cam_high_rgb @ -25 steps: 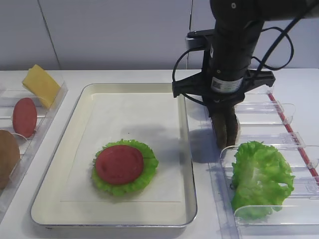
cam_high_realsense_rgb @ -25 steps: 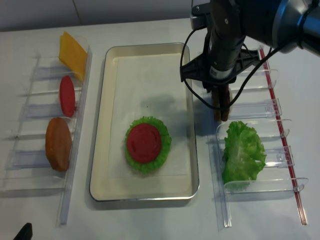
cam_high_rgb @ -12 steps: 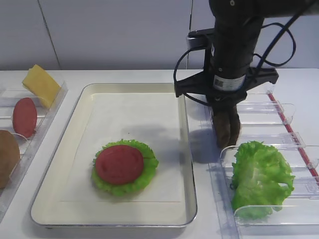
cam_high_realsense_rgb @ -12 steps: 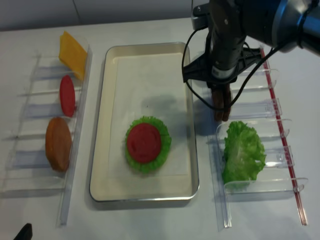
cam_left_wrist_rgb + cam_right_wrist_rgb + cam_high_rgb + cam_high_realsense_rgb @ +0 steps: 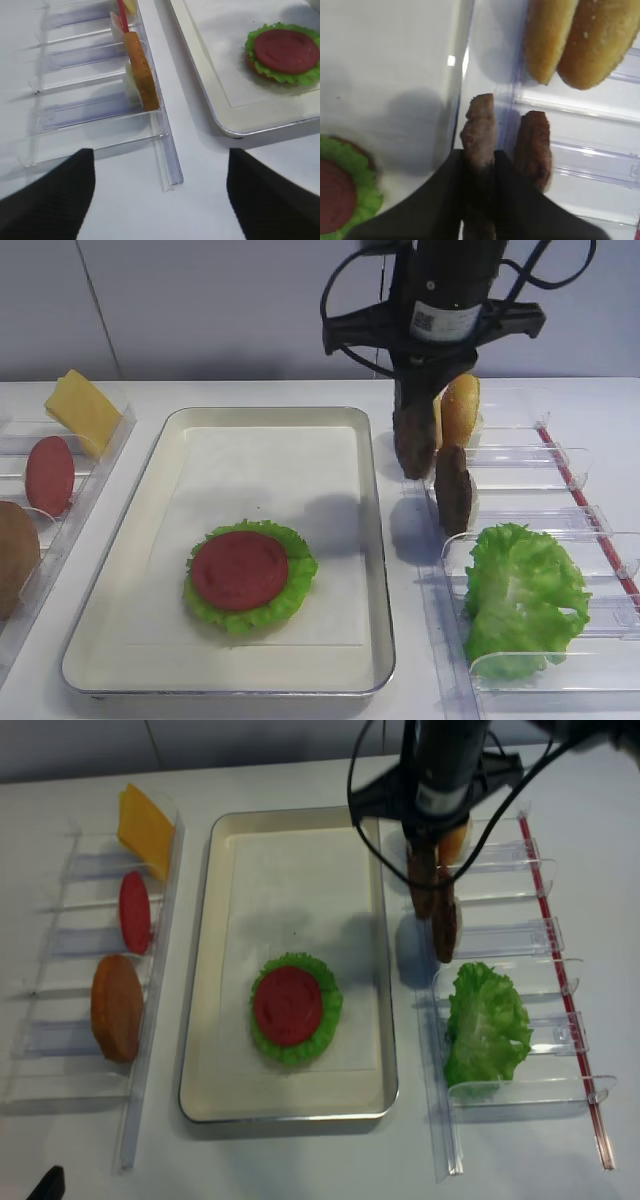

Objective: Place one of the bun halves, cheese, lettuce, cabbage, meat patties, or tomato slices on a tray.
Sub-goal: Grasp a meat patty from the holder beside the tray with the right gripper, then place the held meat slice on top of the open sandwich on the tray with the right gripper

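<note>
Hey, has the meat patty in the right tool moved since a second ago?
Yes. The patty has lifted out of the clear rack, away from the other patty left standing there, and sits nearer the tray.

You lose, wrist view: right gripper (image 5: 479, 200) fingertips behind patty (image 5: 479, 131), blurred. Bun half (image 5: 12, 558) cut at left edge, high view.

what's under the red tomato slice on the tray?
Ruffled green lettuce rings the red tomato slice on the cream metal tray. An orange-brown edge shows beneath in the left wrist view; the tomato and lettuce hide the rest.
</note>
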### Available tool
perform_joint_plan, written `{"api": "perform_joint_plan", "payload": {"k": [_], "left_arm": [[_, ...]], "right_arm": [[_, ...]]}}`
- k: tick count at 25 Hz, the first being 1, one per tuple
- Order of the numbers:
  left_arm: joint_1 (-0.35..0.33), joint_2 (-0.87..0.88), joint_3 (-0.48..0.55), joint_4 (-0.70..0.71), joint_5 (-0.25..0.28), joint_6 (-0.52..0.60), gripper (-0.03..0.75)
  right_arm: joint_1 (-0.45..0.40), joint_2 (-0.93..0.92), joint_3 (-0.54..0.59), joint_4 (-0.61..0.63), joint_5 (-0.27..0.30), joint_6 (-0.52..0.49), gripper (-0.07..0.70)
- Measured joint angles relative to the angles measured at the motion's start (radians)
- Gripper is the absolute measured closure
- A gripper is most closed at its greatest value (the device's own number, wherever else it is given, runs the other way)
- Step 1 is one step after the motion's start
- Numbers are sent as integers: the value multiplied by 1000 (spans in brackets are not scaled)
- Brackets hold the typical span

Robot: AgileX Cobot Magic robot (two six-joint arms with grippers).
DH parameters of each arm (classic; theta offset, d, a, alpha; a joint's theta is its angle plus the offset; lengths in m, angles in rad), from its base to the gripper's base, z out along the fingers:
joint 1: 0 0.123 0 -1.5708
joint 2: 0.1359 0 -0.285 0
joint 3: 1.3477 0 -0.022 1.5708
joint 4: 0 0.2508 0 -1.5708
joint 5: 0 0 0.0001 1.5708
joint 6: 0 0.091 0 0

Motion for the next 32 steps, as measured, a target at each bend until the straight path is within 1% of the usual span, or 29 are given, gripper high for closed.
{"api": "perform_joint_plan", "payload": {"k": [2,12,14,17,19,21,23,28,32], "left_arm": [[0,0,0,0,-2,0,204],[0,0,0,0,-2,0,204],[0,0,0,0,-2,0,204],[0,0,0,0,-3,0,204],[0,0,0,0,-3,0,204],[0,0,0,0,-3,0,204],[0,0,0,0,-3,0,204],[0,0,0,0,-3,0,204],[0,0,0,0,-3,0,204]], "right_arm": [[0,-5,-21,49,2,-36,458],[0,-101,-16,289,14,-225,458],[2,-137,21,328,12,-260,458],[2,-201,126,361,6,-291,458],[2,-248,215,403,-33,-317,458],[2,-282,290,479,-78,-369,458],[2,-306,360,565,-108,-428,458],[2,-314,495,807,-172,-590,458],[2,-316,581,983,-253,-729,458]]}}
